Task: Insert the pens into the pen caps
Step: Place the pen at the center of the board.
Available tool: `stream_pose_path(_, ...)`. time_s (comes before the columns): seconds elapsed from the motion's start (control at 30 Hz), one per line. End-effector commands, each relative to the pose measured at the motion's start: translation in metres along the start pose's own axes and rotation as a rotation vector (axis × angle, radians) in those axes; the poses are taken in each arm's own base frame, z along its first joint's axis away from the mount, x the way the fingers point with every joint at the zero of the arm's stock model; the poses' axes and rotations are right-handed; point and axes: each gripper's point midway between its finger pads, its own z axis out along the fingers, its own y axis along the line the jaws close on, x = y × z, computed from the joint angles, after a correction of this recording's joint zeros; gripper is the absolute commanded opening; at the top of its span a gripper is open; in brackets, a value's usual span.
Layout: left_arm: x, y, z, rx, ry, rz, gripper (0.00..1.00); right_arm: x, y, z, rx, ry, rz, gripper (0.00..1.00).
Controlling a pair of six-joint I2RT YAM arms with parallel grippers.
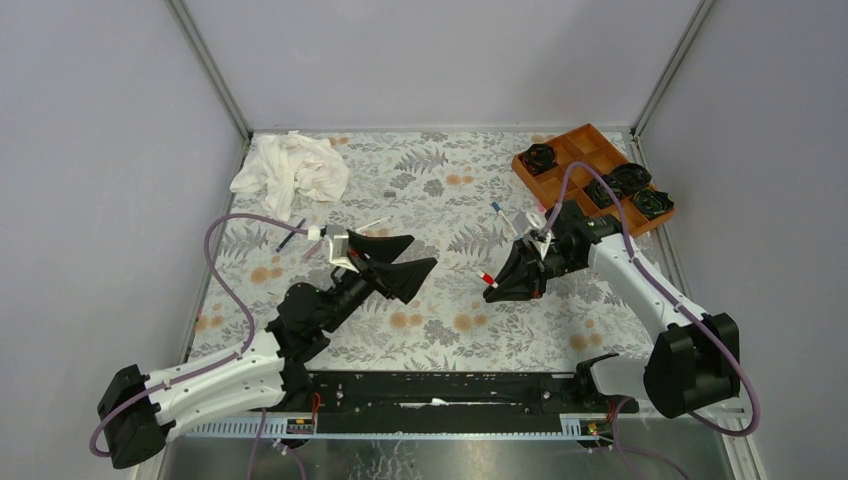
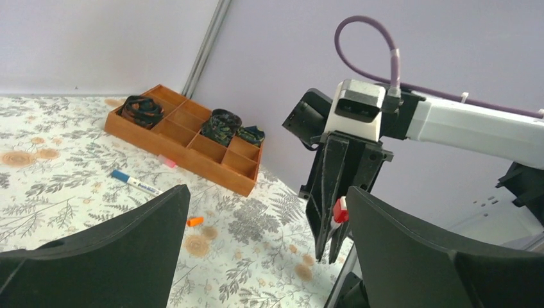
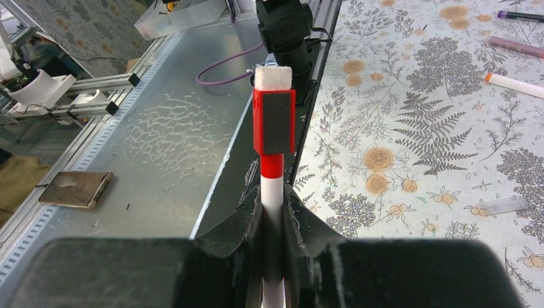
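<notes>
The right tool (image 3: 274, 204) is clamped narrow on a white-barrelled pen (image 3: 272, 168), lifted above the desk (image 1: 440, 330). Its red cap (image 3: 274, 122) juts toward the left tool (image 1: 424, 252), which gapes wide and empty, probably ready to seat or receive it. A blue pen (image 2: 135, 183) and an orange cap (image 2: 194, 221) lie loose on the desk. The wooden tray (image 1: 580, 150) holds only black rosettes (image 1: 630, 178) in several compartments, with no pens.

At least five pens (image 2: 135, 183), four rosettes (image 1: 630, 177), one tray (image 1: 583, 143).
</notes>
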Motion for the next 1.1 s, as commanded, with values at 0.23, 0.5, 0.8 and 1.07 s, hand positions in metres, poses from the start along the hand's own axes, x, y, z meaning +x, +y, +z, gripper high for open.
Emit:
stream_pose_path(0.23,0.012,0.023,0.000,-0.115,0.069,0.039,0.99,-0.026,-0.019,-0.005,0.011,-0.056,0.013,0.00)
stream_pose_path(0.5,0.017,0.028,-0.006,-0.167,0.126,0.002,0.99,-0.017,-0.067,-0.038,0.142,-0.015,0.213,0.00)
stream_pose_path(0.8,-0.003,0.020,-0.023,-0.143,0.056,-0.068,0.99,-0.071,-0.078,-0.034,0.109,0.074,0.208,0.00)
stream_pose_path(1.07,-0.010,0.015,-0.029,-0.128,0.024,-0.116,0.99,-0.120,-0.131,-0.003,0.487,0.077,0.034,0.00)
